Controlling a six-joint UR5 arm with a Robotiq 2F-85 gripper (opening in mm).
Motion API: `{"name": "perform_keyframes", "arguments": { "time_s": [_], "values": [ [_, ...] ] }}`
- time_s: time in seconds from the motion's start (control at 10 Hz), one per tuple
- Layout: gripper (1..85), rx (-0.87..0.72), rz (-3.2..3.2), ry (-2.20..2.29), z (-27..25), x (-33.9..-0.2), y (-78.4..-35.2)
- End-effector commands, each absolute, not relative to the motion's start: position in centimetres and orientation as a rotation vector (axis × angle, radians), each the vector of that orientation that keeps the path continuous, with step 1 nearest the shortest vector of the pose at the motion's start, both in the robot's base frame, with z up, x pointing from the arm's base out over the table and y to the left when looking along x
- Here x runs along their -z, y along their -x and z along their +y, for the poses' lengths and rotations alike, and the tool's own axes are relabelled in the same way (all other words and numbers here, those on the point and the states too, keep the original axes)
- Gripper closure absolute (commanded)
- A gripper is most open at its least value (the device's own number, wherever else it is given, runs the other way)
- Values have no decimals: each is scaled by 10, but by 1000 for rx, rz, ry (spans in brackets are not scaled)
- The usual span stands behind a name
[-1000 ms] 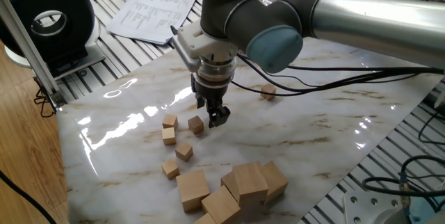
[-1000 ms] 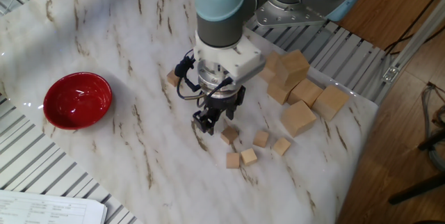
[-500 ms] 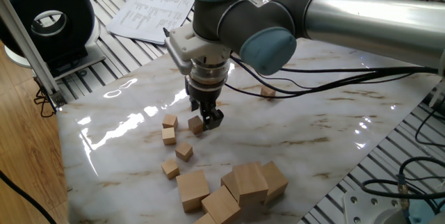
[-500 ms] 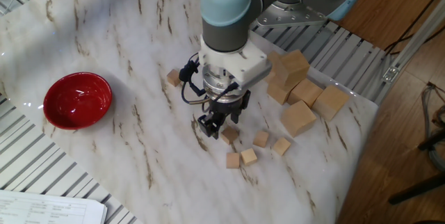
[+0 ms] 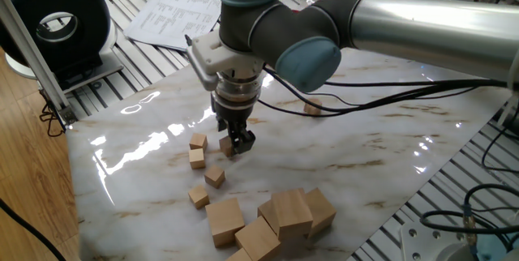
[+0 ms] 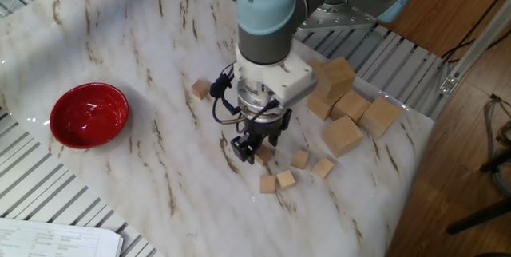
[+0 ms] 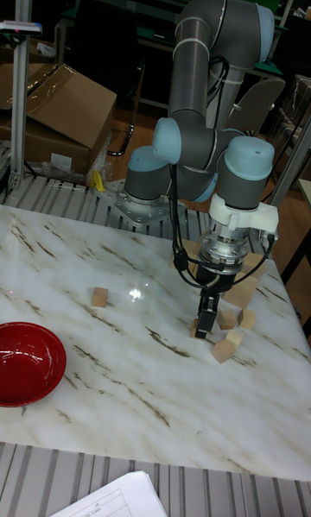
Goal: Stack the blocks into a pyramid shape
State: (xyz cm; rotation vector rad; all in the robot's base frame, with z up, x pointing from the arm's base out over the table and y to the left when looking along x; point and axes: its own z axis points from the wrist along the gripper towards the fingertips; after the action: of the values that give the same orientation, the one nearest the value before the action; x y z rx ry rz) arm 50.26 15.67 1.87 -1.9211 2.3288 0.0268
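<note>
Over the last second the two-finger gripper [image 5: 237, 142] has slid toward the left of one fixed view, so its jaws, still apart, now straddle one small tan wooden block [image 5: 226, 145] on the white marble-patterned table [image 5: 365, 139]. It sits mid-frame, among four other loose small blocks [image 5: 198, 142]. I judge the first pick imminent; no small block is stacked.

A glossy marble-patterned tabletop [image 5: 389, 139] on slatted metal framing [image 6: 32, 185] — wood floor [image 5: 24, 180] beside it.
</note>
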Motion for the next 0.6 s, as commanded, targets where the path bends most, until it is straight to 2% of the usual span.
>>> {"name": "perform_keyframes", "arguments": {
  "time_s": [0.0,0.5],
  "values": [
    [253,-10,2335,1904,164,-16,-504],
    [253,-7,2318,1919,158,-12,-504]
  ]
}}
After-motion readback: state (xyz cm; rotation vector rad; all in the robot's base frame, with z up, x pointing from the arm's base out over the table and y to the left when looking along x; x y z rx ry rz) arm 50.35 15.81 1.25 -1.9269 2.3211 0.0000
